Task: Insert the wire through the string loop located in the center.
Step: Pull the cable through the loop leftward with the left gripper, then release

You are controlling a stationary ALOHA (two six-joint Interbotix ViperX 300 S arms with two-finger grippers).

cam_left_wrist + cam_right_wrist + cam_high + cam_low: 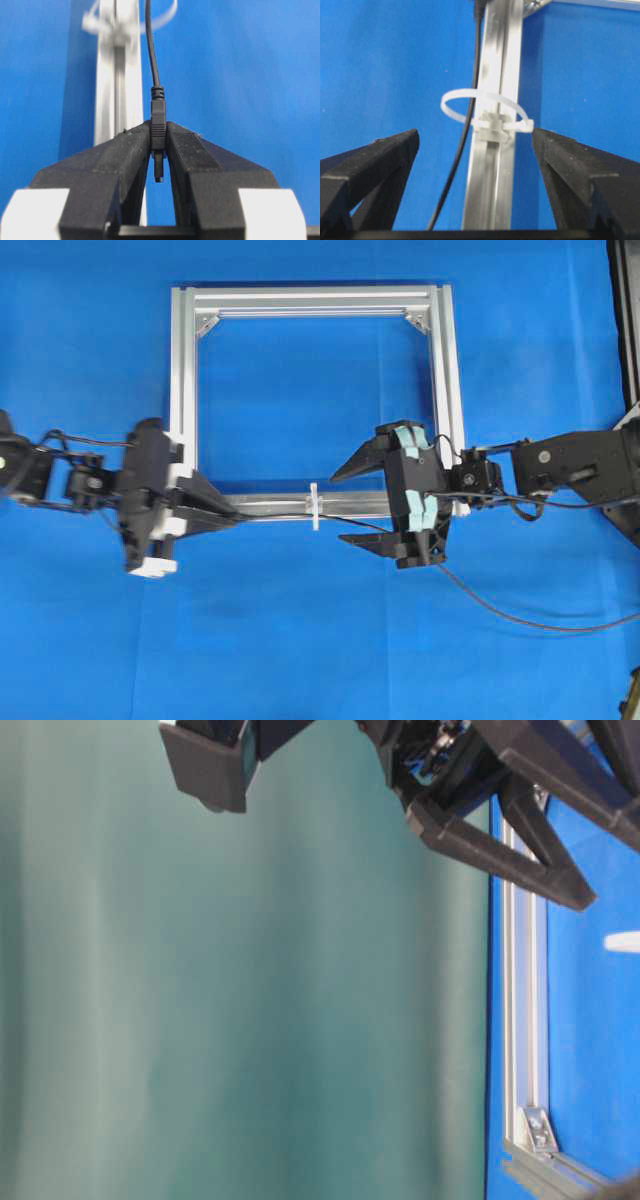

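The thin black wire (pixel 470 595) runs from the right along the front bar of the silver frame (pixel 446 370) and passes through the small white string loop (pixel 314 507) at the bar's middle. My left gripper (pixel 232 520) is shut on the wire's plug (pixel 158 127) just left of the loop; the plug's tip points back between the fingers. The wire leads from it up to the blurred loop (pixel 167 15). My right gripper (pixel 342 508) is open and empty just right of the loop (pixel 485 107), straddling the bar and wire (pixel 462 145).
The frame lies flat on the blue cloth, with corner brackets (pixel 415 320) at its far corners. The wire's slack trails off to the right edge. The table-level view shows parts of the grippers and a corner of the frame.
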